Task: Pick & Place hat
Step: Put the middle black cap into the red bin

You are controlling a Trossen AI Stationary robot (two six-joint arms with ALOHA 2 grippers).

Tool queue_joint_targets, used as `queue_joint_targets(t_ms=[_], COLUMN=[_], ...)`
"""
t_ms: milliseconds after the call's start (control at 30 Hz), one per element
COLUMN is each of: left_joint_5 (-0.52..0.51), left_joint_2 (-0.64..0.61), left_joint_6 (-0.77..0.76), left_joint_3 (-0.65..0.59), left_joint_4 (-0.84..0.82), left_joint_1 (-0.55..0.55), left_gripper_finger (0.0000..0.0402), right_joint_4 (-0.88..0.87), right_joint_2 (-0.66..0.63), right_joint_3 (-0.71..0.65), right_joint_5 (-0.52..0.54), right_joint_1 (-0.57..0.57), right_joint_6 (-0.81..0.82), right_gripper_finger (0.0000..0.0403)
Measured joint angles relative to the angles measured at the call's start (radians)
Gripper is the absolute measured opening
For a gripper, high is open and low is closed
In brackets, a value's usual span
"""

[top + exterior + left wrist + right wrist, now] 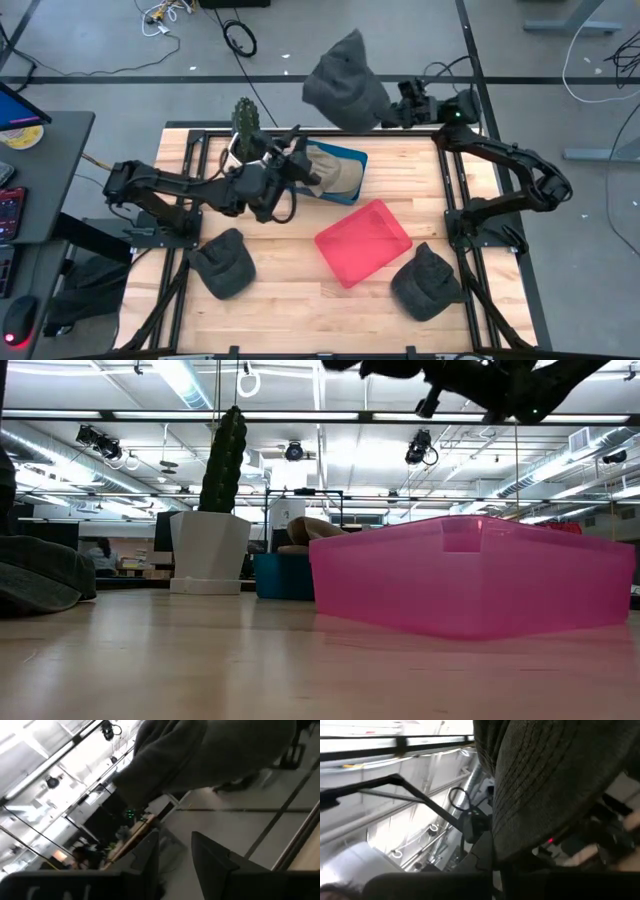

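Observation:
A dark grey hat (345, 85) hangs in the air over the table's far edge, with my right gripper (397, 110) shut on it; its ribbed cloth (555, 785) fills the right wrist view. My left gripper (300, 162) hovers open above the blue bin (345, 158) and touches nothing. In the left wrist view its fingers (150, 855) stand apart, with the grey hat (210, 755) farther off. A tan hat (335, 178) lies in the blue bin. Two more dark hats rest on the table, one near left (225, 262) and one near right (427, 283). My right gripper pinches the grey hat at its edge (383, 110) on the side toward the table's right, coming at it about level from that side. The cloth itself hides the fingertips in the wrist view. The hat is lifted clear and bulges out beyond the fingers.
A pink tray (363, 240) sits on the table's middle, right of centre, and looms close in the low view (470, 575). A cactus in a white pot (245, 125) stands at the far left beside the bin. Bare wood lies along the near edge.

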Motion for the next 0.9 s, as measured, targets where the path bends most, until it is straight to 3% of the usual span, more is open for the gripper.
queue_joint_targets(t_ms=[400, 633, 733, 900], left_joint_5=[-0.002, 0.053, 0.103, 0.246], left_joint_2=[-0.17, -0.287, -0.327, -0.388], left_joint_6=[-0.33, -0.632, -0.793, -1.161], left_joint_3=[0.0, 0.0, 0.0, 0.0], left_joint_4=[0.001, -0.022, -0.091, -0.381], left_joint_1=[-0.053, -0.058, -0.058, -0.021], left_gripper_finger=[0.0119, 0.0119, 0.012, 0.014], right_joint_4=[0.0, 0.001, 0.003, 0.018], right_joint_2=[-0.012, -0.012, -0.012, -0.012], right_joint_3=[0.0, 0.0, 0.0, 0.0], right_joint_5=[-0.039, -0.047, -0.047, -0.046], right_joint_1=[0.052, 0.124, 0.158, 0.213], right_joint_6=[-0.011, -0.023, -0.037, -0.037], right_gripper_finger=[0.0006, 0.0006, 0.0006, 0.0006])
